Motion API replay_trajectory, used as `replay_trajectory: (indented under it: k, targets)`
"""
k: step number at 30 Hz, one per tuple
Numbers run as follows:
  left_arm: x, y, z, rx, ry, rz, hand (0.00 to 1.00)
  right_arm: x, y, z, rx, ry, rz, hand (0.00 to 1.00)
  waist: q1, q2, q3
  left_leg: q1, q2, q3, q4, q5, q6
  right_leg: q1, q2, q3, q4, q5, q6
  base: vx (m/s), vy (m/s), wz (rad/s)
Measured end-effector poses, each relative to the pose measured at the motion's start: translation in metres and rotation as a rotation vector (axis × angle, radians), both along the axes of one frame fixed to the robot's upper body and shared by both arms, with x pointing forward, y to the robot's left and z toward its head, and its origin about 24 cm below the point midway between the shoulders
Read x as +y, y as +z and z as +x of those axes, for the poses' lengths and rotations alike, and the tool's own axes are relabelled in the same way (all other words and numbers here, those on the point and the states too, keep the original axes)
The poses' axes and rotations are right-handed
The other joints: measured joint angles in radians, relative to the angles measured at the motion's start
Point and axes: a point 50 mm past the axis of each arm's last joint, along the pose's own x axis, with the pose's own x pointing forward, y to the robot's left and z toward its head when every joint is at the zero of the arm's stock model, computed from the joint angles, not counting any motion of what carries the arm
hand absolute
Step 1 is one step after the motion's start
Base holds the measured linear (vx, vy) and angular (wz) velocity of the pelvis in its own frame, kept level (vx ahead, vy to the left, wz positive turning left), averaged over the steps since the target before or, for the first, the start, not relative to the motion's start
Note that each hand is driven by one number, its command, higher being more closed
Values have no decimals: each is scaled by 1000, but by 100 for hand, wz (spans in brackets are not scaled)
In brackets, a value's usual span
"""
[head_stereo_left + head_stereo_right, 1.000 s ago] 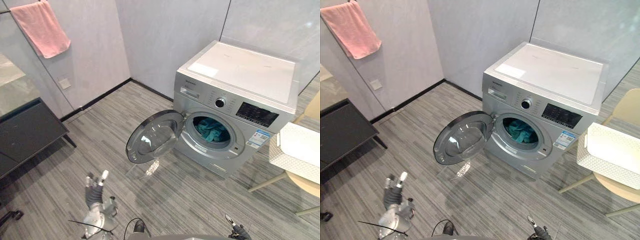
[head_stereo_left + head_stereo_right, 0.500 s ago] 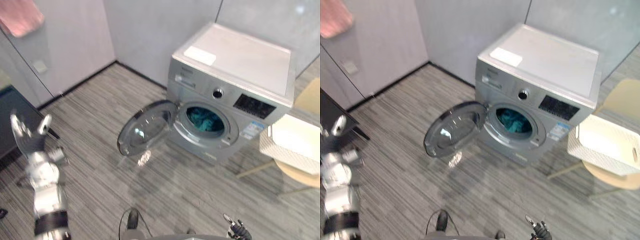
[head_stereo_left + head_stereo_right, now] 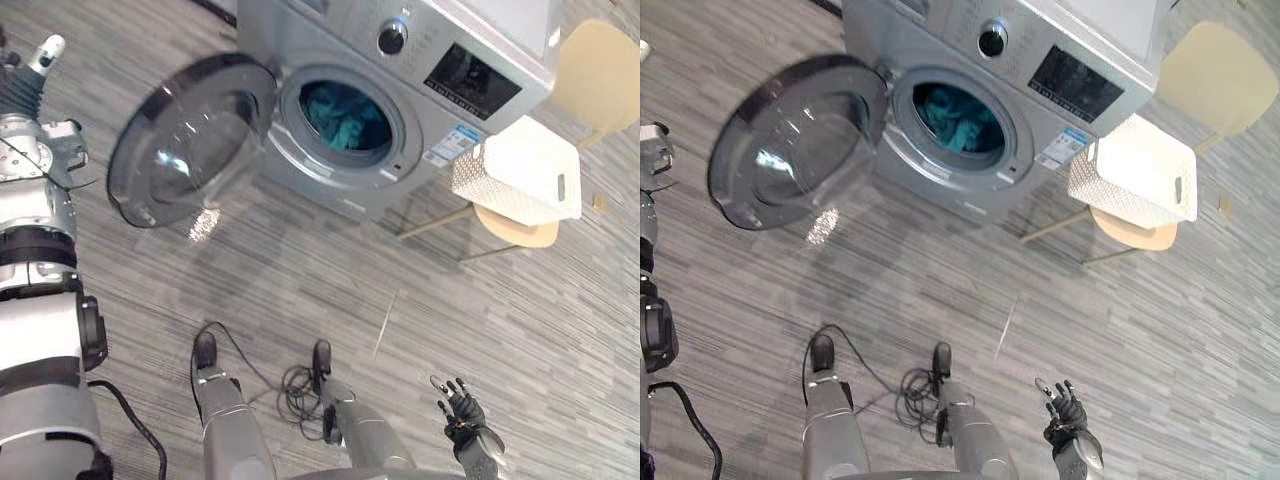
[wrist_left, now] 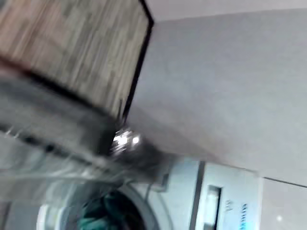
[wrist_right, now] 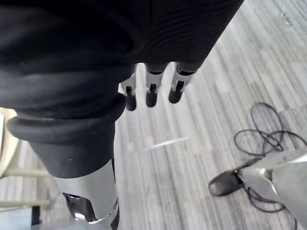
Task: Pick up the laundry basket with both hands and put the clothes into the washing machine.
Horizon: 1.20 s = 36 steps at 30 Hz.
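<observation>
The silver washing machine [image 3: 320, 30] stands at the far side with its round door [image 3: 185, 140] swung open toward my left. Teal clothes [image 3: 345, 112] lie inside the drum and also show in the left wrist view as teal clothes [image 4: 103, 215]. The white laundry basket [image 3: 520, 170] rests on a beige chair to the right of the machine, with nothing visible inside it. My left hand [image 3: 22, 85] is raised at the far left, well left of the door, the fingers pointing forward. My right hand [image 3: 462, 410] hangs low at the right, fingers [image 5: 151, 93] straight, holding nothing.
The beige chair [image 3: 600, 70] stands close against the machine's right side on thin legs. Grey striped plank floor [image 3: 300, 280] stretches between me and the machine. A grey wall with a dark baseboard [image 4: 139, 62] runs behind the machine.
The camera has tipped down and moved closer, so the machine now sits at the top of the picture. My left arm has risen along the left edge. My right hand shows more fully.
</observation>
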Motion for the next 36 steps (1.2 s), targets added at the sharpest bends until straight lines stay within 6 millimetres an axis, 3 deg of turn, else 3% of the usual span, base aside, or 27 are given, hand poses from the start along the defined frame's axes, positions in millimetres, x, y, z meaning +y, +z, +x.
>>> replay_trajectory:
  k: [2, 4, 7, 9, 11, 13, 14, 15, 16, 17, 19, 21, 23, 26, 29, 33, 35, 36]
  targets:
    - [-12, -33, 13, 97, -53, -106, 0, 6, 2, 3, -22, -3, 14, 0, -1, -6, 3, -32, 9, -25, 29, -11, -4, 0, 11, -13, -9, 6, -4, 37, -16, 3]
    - [-14, -53, 16, 116, -57, -242, 0, 13, 3, 6, -35, -1, 33, 0, 7, -12, 6, -43, 14, -31, 48, -24, -3, 0, 16, -15, -9, 7, -4, 46, 11, 4]
    - [-37, -95, 23, 182, -140, -421, 0, 19, 4, 11, -42, 9, 56, 0, 29, -13, 7, -30, 0, -31, 48, -24, -1, 11, 5, -14, -9, 7, -5, 48, 18, 6]
    - [-55, -130, 23, 274, -184, -450, 0, 20, 6, 16, -53, 14, 57, 0, 25, -10, 8, 6, -14, -20, 34, -24, 0, 39, -9, -12, -12, 6, -5, 38, 27, 11]
    - [-96, -181, 19, 420, -280, -430, 0, 19, 10, 26, -71, 22, 52, 0, 6, 2, 17, 73, -54, -6, -21, -22, 16, 81, -44, -10, -16, 0, 2, 32, 43, 25]
    - [-129, -214, 11, 523, -363, -392, 0, 19, 10, 31, -72, 25, 51, 0, -4, 16, 21, 116, -83, 18, -61, -1, 25, 86, -72, -6, -4, -11, 13, 27, 50, 16]
    - [-160, -231, 7, 579, -453, -357, 0, 15, 11, 33, -74, 24, 42, 0, -11, 27, 21, 140, -111, 28, -96, 16, 35, 86, -92, -2, 7, -18, 19, 24, 54, 18]
    - [-191, -249, -2, 664, -556, -290, 0, 12, 10, 33, -59, 28, 33, 0, -29, 49, 19, 168, -140, 41, -145, 37, 43, 86, -118, -1, 17, -28, 28, 23, 51, 22]
    - [-205, -257, -8, 699, -607, -257, 0, 11, 9, 33, -52, 27, 30, 0, -38, 62, 17, 187, -155, 47, -173, 50, 47, 86, -130, 1, 25, -33, 31, 35, 68, 15]
    - [-232, -275, -23, 762, -706, -220, 0, 9, 8, 30, -40, 13, 34, 0, -53, 85, 7, 228, -182, 67, -230, 73, 57, 86, -155, 10, 36, -45, 42, 46, 62, 0]
    - [-276, -296, -46, 849, -859, -180, 0, 4, 3, 21, -3, -13, 40, 0, -69, 127, -14, 300, -218, 104, -327, 111, 74, 89, -181, 36, 56, -60, 46, 46, 52, -13]
    - [-302, -301, -58, 877, -953, -170, 0, 1, -1, 13, 19, -30, 45, 0, -79, 152, -25, 358, -235, 130, -383, 129, 80, 107, -192, 56, 59, -69, 54, 66, 46, -26]
    - [-317, -298, -60, 860, -1003, -210, 0, -1, -3, 6, 39, -34, 40, 0, -109, 177, -39, 444, -245, 179, -436, 133, 79, 139, -194, 96, 60, -74, 52, 84, 55, -49]
    - [-310, -281, -43, 780, -955, -235, 0, -11, -6, -6, 59, -89, 31, 0, -138, 206, -60, 473, -247, 225, -437, 128, 80, 141, -194, 135, 55, -74, 52, 40, 18, -47]
    - [-280, -257, -18, 662, -816, -275, 0, -25, -9, -25, 92, -165, 20, 0, -167, 226, -67, 505, -244, 261, -438, 126, 77, 156, -190, 165, 42, -69, 56, 23, -16, -33]
    - [-241, -252, -11, 568, -667, -374, 0, -31, -18, -63, 178, -218, 14, 0, -164, 234, -76, 570, -227, 315, -444, 108, 64, 196, -171, 199, 35, -68, 53, 15, -25, -32]
    - [-224, -265, -20, 576, -610, -421, 0, -28, -22, -76, 222, -224, 24, 0, -163, 237, -79, 579, -221, 324, -445, 106, 61, 206, -168, 195, 23, -72, 44, 6, -51, -10]
    - [-190, -349, -97, 830, -424, -574, 0, -17, -33, -99, 322, -248, 77, 0, -158, 252, -92, 597, -205, 323, -445, 96, 48, 227, -161, 157, 19, -75, 39, 43, -72, 4]
